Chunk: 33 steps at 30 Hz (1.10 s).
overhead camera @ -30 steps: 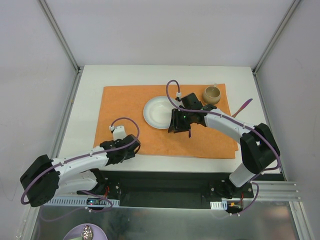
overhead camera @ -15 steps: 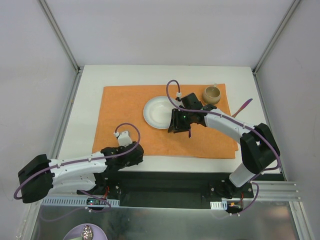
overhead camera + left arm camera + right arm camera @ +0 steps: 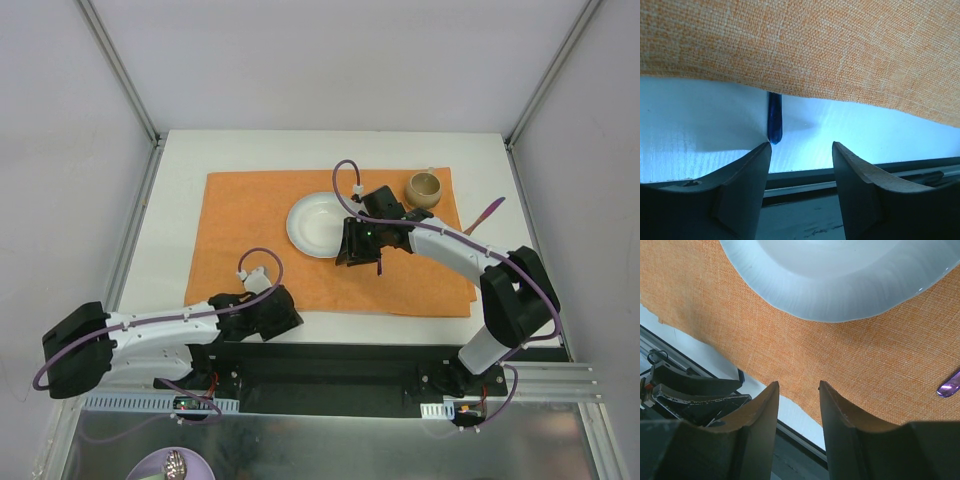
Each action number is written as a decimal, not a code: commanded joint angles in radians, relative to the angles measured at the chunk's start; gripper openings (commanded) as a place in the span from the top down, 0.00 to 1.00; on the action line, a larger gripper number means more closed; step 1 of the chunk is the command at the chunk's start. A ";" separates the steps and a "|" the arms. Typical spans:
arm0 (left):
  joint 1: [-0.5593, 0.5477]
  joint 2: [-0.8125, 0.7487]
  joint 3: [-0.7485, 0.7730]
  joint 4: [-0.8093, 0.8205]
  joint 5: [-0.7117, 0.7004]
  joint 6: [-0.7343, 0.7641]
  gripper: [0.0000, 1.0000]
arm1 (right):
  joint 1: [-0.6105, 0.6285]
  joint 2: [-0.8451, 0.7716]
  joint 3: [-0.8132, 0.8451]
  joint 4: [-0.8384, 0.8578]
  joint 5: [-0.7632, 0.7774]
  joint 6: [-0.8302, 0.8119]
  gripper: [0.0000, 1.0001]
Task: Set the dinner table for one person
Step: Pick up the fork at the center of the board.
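On the white dinner table lies an orange placemat carrying a white plate and a brown cup. My right gripper hovers over the mat just right of the plate, open and empty. Near it a purple utensil tip rests on the cloth. Low at the mat's front edge, my left gripper is open. A dark blue handle pokes out from under the cloth, its end by the left fingertip. Nothing lies between those fingers.
A purple utensil lies off the mat's right edge. Metal rails border the tabletop, and a black base plate runs along the near edge. A purple dish sits below the table at bottom left.
The left arm has swung right and nearer along the mat's front edge, its gripper now at the cloth's hem. The right arm has not moved.
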 commanded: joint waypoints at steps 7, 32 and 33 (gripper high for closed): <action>-0.021 0.242 0.057 -0.451 0.000 -0.058 0.42 | 0.004 -0.009 0.026 0.018 -0.030 -0.003 0.59; -0.022 0.429 0.335 -0.563 -0.168 0.103 0.41 | 0.002 -0.003 0.011 0.035 -0.063 -0.001 0.59; -0.022 0.421 0.332 -0.560 -0.169 0.105 0.41 | 0.001 -0.003 0.009 0.035 -0.063 0.000 0.59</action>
